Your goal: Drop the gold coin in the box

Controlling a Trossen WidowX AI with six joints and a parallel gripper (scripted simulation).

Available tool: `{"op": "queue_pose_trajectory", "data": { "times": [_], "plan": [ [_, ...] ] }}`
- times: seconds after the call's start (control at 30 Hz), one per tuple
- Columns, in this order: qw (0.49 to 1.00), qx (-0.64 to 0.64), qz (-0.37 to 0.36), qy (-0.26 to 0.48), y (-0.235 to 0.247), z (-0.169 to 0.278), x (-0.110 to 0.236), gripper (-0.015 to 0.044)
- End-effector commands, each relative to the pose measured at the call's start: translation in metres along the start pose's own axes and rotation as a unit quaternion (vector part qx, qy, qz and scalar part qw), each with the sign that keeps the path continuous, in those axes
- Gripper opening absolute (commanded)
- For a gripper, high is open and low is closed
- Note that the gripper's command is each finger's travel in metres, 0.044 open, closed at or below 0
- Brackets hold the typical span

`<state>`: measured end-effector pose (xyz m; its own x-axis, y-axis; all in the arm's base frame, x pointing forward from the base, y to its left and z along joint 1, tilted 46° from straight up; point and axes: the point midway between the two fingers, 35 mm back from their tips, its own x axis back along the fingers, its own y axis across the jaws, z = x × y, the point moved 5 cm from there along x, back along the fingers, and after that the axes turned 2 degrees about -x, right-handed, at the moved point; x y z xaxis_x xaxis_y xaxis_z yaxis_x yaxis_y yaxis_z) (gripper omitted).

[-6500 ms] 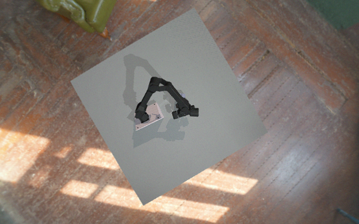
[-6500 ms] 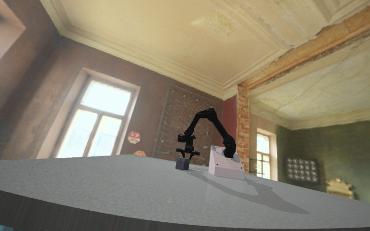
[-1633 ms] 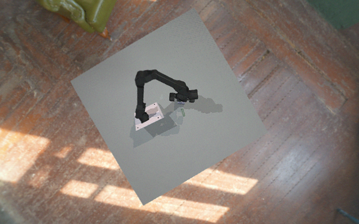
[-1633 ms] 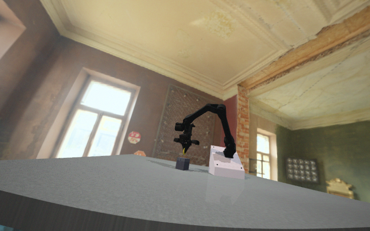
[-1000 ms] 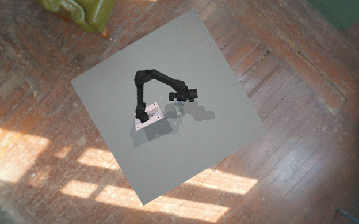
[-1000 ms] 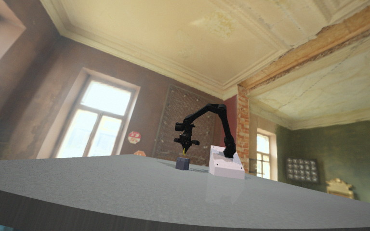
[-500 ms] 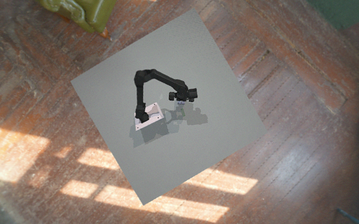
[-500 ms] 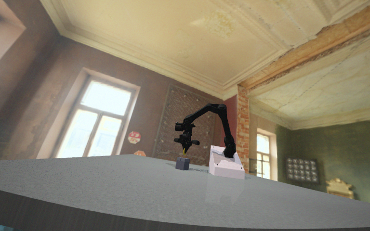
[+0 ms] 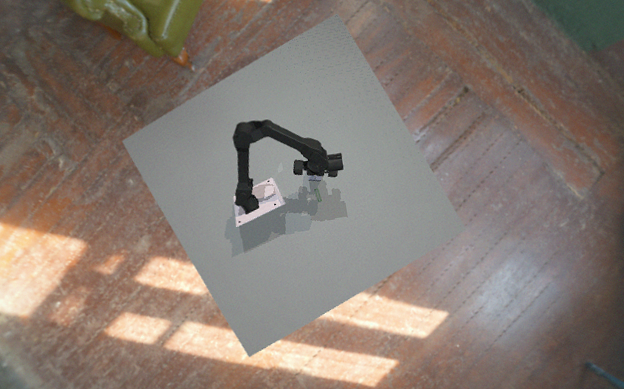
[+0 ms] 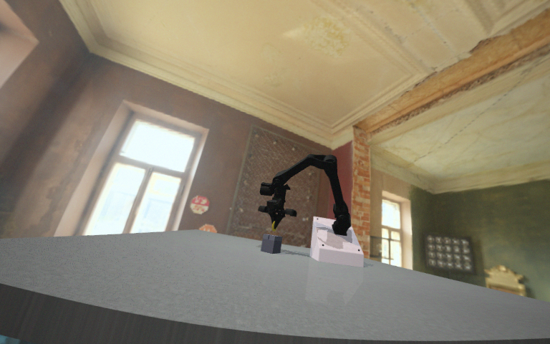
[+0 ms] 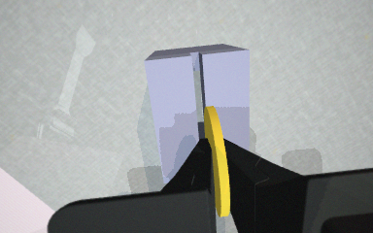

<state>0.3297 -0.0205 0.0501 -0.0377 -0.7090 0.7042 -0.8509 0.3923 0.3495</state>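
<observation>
My gripper (image 11: 210, 146) (image 10: 275, 225) is shut on the gold coin (image 11: 219, 160) (image 10: 273, 226), which is held on edge and sticks out past the fingertips. The coin hangs a little above the lid of the grey box (image 11: 225, 78) (image 10: 271, 244) and appears clear of it. In the wrist view the slot (image 11: 199, 97) runs nearly up and down, and the coin's far end shows just right of its near part, slightly turned to it. The fingers hide the box's near end. The green holder (image 9: 317, 195) lies beside the box in the top view; I cannot see it in the other views.
The pale pink arm base (image 9: 276, 200) (image 10: 338, 256) stands on the grey table (image 9: 366, 241) (image 10: 182, 284), to the right of the box in the exterior view. A corner of it shows at the lower left of the wrist view.
</observation>
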Motion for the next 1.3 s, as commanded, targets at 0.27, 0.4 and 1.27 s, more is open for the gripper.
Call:
{"op": "queue_pose_trajectory", "data": {
  "times": [0.27,0.4,1.27],
  "plan": [
    [1.0,-0.006,-0.003,0.0,0.003,0.0,-0.007,0.0],
    [1.0,-0.005,-0.003,0.0,0.002,0.0,-0.009,0.0],
    [1.0,-0.002,0.0,0.001,0.001,0.0,-0.016,0.0079]
  ]
}}
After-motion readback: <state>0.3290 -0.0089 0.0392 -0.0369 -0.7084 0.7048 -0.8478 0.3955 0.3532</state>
